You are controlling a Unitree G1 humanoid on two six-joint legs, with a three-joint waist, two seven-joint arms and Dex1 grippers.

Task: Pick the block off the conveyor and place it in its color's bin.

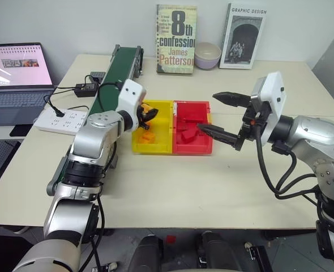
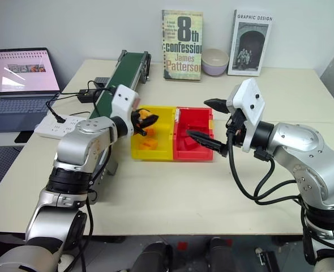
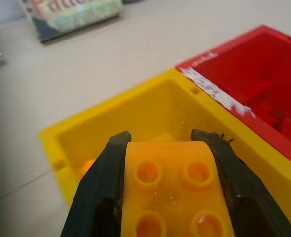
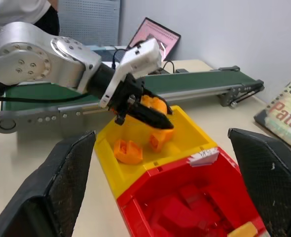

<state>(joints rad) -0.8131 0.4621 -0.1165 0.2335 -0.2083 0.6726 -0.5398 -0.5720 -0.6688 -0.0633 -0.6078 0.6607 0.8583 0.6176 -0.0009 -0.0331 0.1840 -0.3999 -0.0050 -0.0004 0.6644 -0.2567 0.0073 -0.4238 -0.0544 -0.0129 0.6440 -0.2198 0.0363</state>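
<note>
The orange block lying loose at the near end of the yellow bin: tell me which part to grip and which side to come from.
Grip the orange block across its two flat side faces, coming straight down from above. It lies low on the floor of the yellow bin, so the walls block any sideways approach. A second loose block lies close by, and the left gripper, shut on another block, hangs over the far end, so keep clear of both.

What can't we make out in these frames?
- Block: near half cut off by the left wrist view's edge; underside hidden between the left gripper's fingers.
- Yellow bin: left wall hidden by the arm in head views.
- Red bin: block count unclear, same-coloured pile.
- Laptop text: too small.
</note>
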